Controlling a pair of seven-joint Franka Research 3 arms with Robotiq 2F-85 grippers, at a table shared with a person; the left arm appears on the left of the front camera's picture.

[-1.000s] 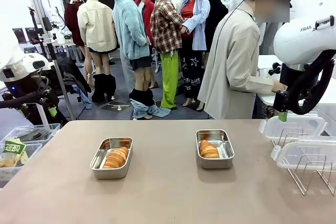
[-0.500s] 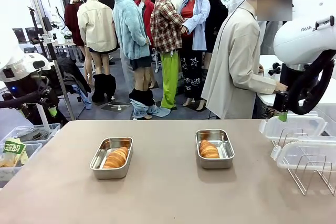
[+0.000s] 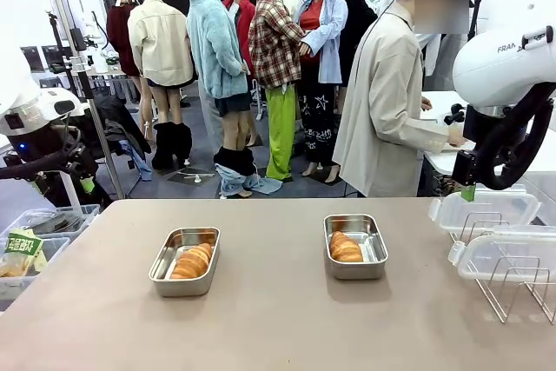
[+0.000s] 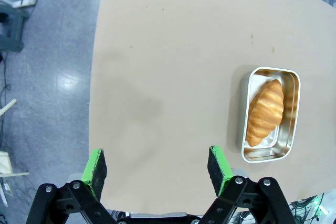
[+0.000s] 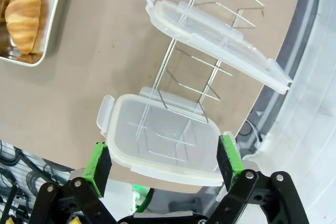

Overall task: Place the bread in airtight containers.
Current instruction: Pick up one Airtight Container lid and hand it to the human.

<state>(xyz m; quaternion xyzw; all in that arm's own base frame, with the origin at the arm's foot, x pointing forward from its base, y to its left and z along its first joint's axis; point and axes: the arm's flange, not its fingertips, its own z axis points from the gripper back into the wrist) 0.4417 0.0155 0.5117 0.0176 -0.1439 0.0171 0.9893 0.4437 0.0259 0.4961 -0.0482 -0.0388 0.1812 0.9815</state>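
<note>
The left claw [image 4: 156, 163] is hanging spread wide and empty above the table [image 4: 157, 51]. Ahead of it and off to one side, one roll [image 4: 265, 111] is lying in an uncovered steel container [image 4: 273, 70].

The right claw [image 5: 164, 160] is gaping too and gripping nothing. Just ahead of its fingers a translucent lid [image 5: 157, 129] is leaning on the wire rack [image 5: 172, 51], and a second lid [image 5: 218, 40] is resting beyond that. Farther off, the other roll [image 5: 25, 9] is sitting in its own container [image 5: 52, 20].

The loading is looking finished, with fitting the lids remaining. Both rolls are gleaming golden-brown, ridged and croissant-like.
</note>
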